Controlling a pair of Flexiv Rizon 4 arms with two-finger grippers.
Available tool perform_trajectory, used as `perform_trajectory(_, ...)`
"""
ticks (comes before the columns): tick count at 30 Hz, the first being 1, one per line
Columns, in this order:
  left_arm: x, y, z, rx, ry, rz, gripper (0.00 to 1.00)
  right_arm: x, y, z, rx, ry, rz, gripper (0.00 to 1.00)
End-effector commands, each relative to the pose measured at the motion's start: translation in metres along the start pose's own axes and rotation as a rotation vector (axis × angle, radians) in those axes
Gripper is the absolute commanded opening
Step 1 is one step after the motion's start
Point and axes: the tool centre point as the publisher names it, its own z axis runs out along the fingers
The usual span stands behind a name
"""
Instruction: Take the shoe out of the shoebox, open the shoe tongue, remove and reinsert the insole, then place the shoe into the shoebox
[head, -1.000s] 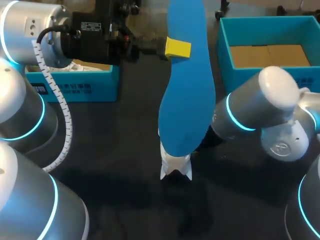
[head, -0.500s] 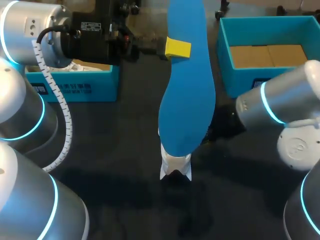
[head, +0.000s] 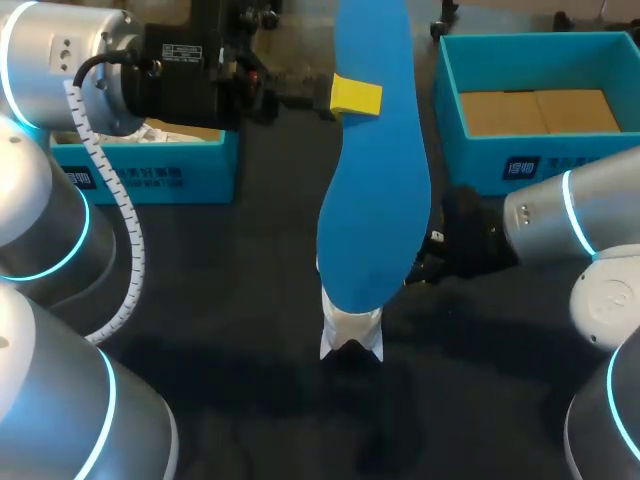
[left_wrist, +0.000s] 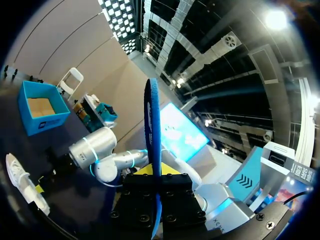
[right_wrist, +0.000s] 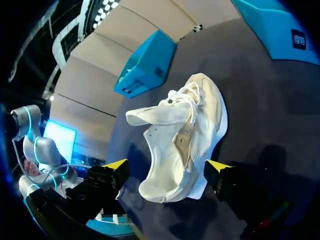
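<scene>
Head view: the left arm comes in from the far left corner. The left gripper (head: 350, 97) is clamped on the blue insole (head: 375, 180), with one yellow tip pressed flat against it, and holds it upright above the middle of the dark worktop (head: 250, 260). The white shoe (head: 350, 335) lies on the worktop under the insole's lower end, mostly hidden by it. The right arm comes in low from the right edge, and the right gripper (head: 425, 268) sits beside the shoe, partly behind the insole. A paper-lined box (head: 140, 165) stands at the far left edge and a bare box (head: 540, 100) with a brown floor at the far right. Left wrist view: the insole (left_wrist: 152, 125) is seen edge-on, pinched between this gripper's (left_wrist: 155, 172) fingers. The shoe (left_wrist: 22, 182) lies on the worktop far below, with the bare box (left_wrist: 40, 107) beyond it. Right wrist view: the right gripper (right_wrist: 167, 166) is spread wide and grips nothing. The shoe's (right_wrist: 182, 135) heel end lies between its fingers; contact cannot be told. The tongue flares out to one side.
</scene>
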Motion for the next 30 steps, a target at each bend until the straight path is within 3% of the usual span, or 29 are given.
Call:
perform_trajectory(1,-0.001,-0.001,0.001,-0.002,0.0,0.0,0.0,0.002,0.002,-0.002,-0.022,0.062,0.011,1.0)
perform_trajectory(7,-0.001,-0.001,0.001,-0.002,0.0,0.0,0.0,0.01,0.006,-0.023,-0.036,0.137,0.008,1.0)
perform_trajectory(12,-0.001,-0.001,0.001,-0.002,0.0,0.0,0.0,0.019,0.009,-0.051,-0.003,0.21,0.011,1.0)
perform_trajectory(23,-0.001,-0.001,0.001,-0.002,0.0,0.0,0.0,0.026,0.015,-0.092,-0.037,0.386,0.094,1.0)
perform_trajectory(30,-0.001,-0.001,0.001,-0.002,0.0,0.0,0.0,0.041,0.02,-0.112,0.003,0.438,0.152,1.0)
